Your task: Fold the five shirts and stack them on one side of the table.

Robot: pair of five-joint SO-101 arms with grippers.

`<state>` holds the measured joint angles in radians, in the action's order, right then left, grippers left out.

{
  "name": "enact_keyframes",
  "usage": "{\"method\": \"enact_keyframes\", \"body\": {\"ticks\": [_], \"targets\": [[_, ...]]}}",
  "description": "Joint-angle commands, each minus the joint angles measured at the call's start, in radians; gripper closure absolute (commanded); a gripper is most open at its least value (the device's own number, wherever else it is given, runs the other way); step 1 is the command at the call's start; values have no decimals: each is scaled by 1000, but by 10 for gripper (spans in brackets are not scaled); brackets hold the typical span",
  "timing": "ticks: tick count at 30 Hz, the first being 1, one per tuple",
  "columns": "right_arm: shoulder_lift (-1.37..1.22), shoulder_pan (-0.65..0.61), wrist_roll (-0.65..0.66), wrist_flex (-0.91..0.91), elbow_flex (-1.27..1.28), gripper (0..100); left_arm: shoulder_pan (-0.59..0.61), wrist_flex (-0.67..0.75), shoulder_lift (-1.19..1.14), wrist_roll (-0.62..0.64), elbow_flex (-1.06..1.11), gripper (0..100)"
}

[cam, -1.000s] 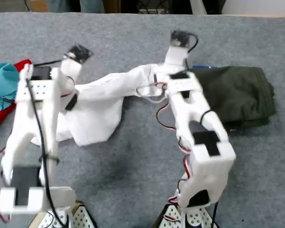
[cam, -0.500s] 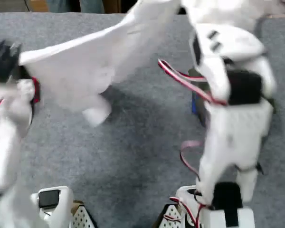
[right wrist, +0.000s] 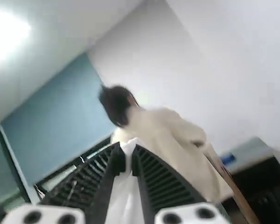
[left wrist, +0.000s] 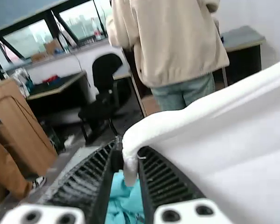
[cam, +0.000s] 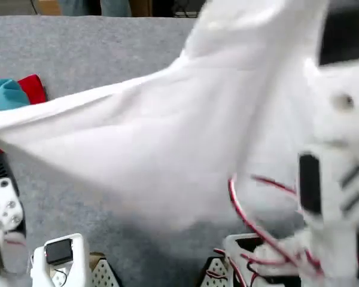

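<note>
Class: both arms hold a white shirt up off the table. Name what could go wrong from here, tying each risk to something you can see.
1. The left pincer and right pincer each pinch just a thin edge of the shirt; it may slip free.
2. The cloth hangs close to an arm's red wires and might snag.
3. One end is near the teal and red shirts and could drag them.

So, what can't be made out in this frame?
High view: the stretched white shirt hides the middle and right of the table.
High view: the red shirt and teal shirt are cut off by the left edge.
High view: the arm at right is blurred.
</note>
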<state>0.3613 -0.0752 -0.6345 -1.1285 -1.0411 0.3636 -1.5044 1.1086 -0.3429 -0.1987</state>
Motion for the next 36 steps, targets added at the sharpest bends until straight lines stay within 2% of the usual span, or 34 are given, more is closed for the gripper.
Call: {"method": "enact_keyframes", "body": {"ticks": [1,4,8,11,13,15,17,20,23,32,36], "targets": [[-64,8,44,9,87,985,4,69,-34,9,193,971],[-159,8,72,97,217,985,10,350,-81,11,466,971],[-348,3,94,334,389,985,8,942,-236,14,803,971],[-533,-21,97,548,423,985,5,1379,-480,12,872,971],[-673,-37,97,674,390,985,5,1534,-687,12,796,971],[-803,-51,120,726,308,985,2,1513,-890,12,639,971],[-905,-64,137,681,177,985,5,1405,-1060,12,460,971],[-1003,-69,153,508,-56,985,12,1171,-1185,12,208,971],[-1084,-68,153,336,-259,985,-13,953,-1211,5,87,971],[-1244,-68,252,-293,-630,985,-56,519,-1209,3,134,971],[-1256,-68,315,-535,-627,985,-38,471,-1209,0,265,972]]}}
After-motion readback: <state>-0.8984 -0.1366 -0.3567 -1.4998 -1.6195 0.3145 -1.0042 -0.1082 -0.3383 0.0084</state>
